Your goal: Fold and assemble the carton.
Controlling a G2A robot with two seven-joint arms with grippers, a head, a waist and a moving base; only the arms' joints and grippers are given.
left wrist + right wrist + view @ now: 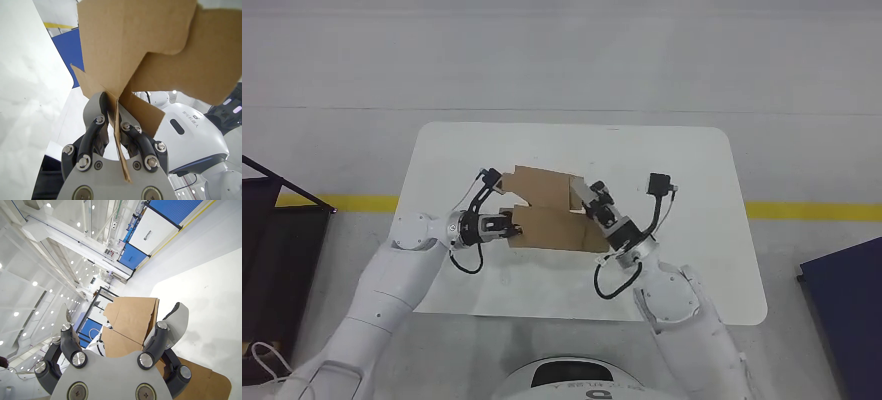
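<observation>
Two sets of fingers bracket the carton [547, 215], whose long axis runs from one set straight to the other over the table [682, 170]. The left fingers [103, 103] are pressed together on a thin flap edge at their end, and the half-opened board spreads out beyond their tips. The right fingers [178, 317] stand wide apart at the opposite end. A folded panel edge sits between them, just beside one finger and well clear of the other. The next fold probably depends on the right pair closing on or pushing that panel while the left anchors the carton.
</observation>
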